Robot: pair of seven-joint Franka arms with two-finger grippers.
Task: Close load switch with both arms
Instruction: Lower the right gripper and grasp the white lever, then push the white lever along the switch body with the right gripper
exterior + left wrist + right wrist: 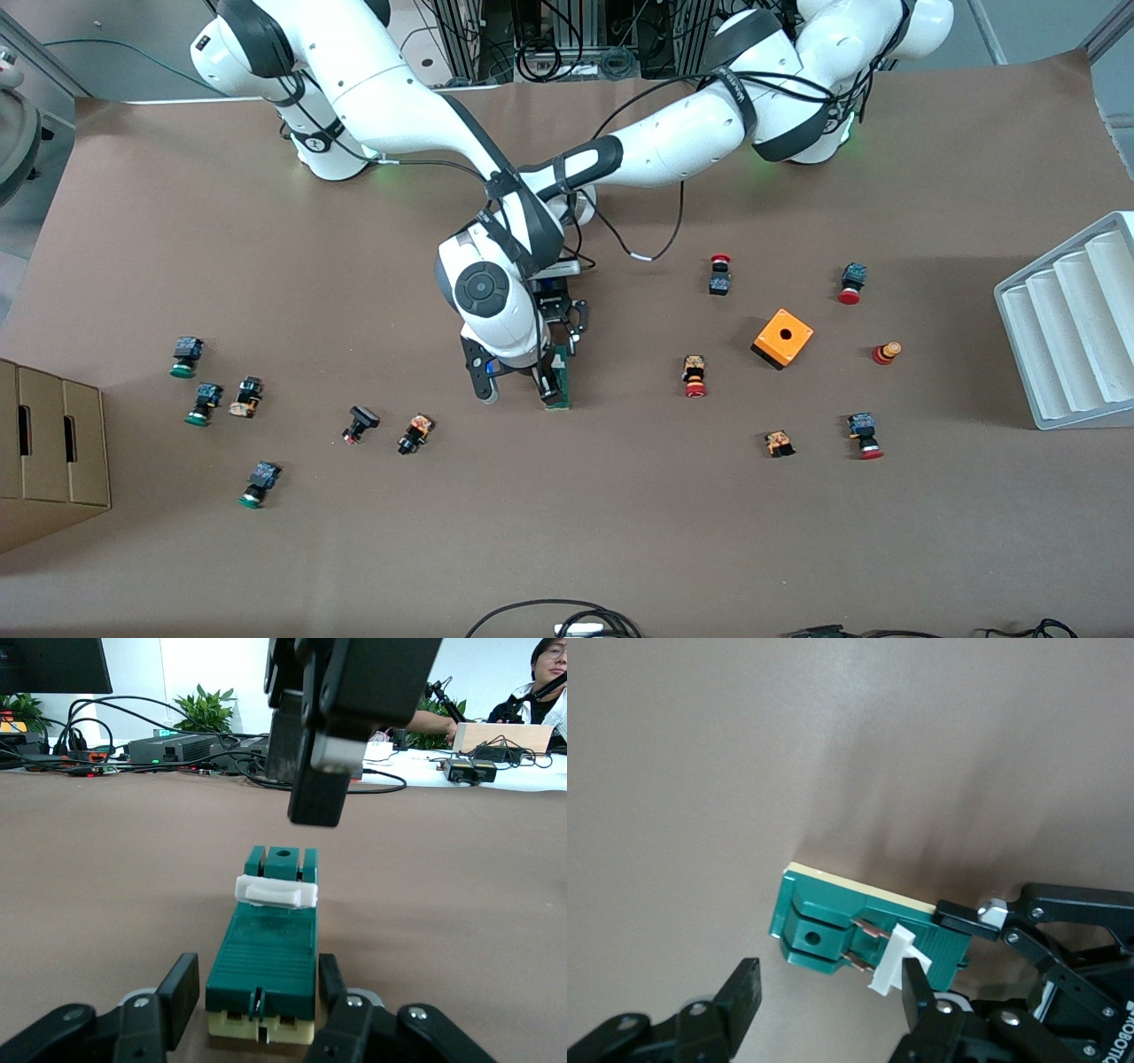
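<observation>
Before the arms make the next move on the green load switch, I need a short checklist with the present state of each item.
1. Load switch lies flat on the table: ok.
2. Left gripper grips one end of the load switch, fingers on both sides: ok.
3. Right gripper is over the end with the white tab, jaws open: ok.
4. White tab already pushed shut: not ok, it stands up.
5. A right finger touches the tab: no.
6. Push buttons lie apart from the load switch: ok.

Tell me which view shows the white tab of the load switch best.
The left wrist view: the white tab lies unobstructed across the load switch. The right wrist view shows it partly covered by a finger; the front view shows it small, beside the arm.
</observation>
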